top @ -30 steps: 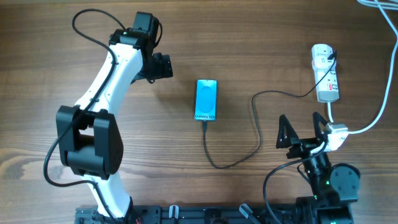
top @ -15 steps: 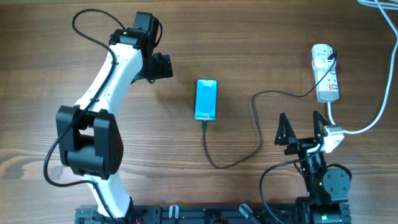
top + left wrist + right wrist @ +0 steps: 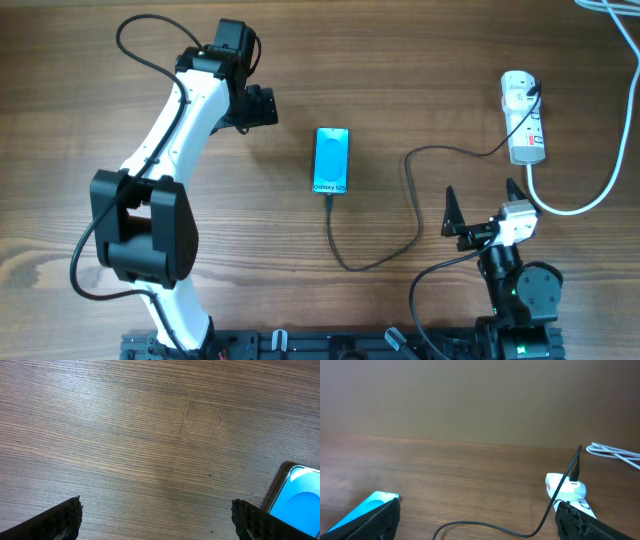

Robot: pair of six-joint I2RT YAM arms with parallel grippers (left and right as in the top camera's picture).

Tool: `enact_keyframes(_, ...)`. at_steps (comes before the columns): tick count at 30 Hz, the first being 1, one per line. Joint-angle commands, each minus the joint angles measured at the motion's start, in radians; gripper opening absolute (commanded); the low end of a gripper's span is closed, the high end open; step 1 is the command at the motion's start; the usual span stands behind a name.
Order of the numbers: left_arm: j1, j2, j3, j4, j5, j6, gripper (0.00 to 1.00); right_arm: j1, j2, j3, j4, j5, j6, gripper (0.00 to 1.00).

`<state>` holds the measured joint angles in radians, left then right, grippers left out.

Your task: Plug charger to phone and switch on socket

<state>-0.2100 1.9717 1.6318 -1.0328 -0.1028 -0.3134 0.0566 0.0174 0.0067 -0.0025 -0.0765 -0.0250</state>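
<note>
The phone [image 3: 332,160] with its cyan screen lies flat mid-table; it also shows in the left wrist view [image 3: 298,492] and the right wrist view [image 3: 362,510]. The thin black charger cable [image 3: 410,215] runs from the phone's lower edge, loops right and ends in a black plug in the white socket [image 3: 523,130] at the right, also in the right wrist view [image 3: 567,491]. My left gripper [image 3: 262,106] is open and empty, left of the phone. My right gripper [image 3: 482,212] is open and empty, below the socket.
The thick white lead [image 3: 600,190] curves from the socket's lower end out to the table's right edge and up to the far right corner. Bare wood lies between the phone and my left arm.
My right gripper has turned a little. The white lead near it now lies in full view. The left arm, phone and charger have not moved.
</note>
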Motion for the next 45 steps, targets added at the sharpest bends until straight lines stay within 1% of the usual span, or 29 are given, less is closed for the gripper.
enact_keyframes(1, 0.005, -0.005, 0.005, 0.0, 0.005, -0.01, 1.0, 0.001, -0.014, -0.002, 0.0, 0.022, -0.01, 1.0)
enact_keyframes(11, 0.005, -0.005, 0.005, 0.0, 0.005, -0.01, 1.0, 0.001, -0.014, -0.002, 0.0, 0.029, 0.026, 1.0)
enact_keyframes(45, 0.005, -0.005, 0.005, 0.0, 0.005, -0.01, 1.0, -0.016, -0.014, -0.002, 0.003, 0.021, 0.027, 1.0)
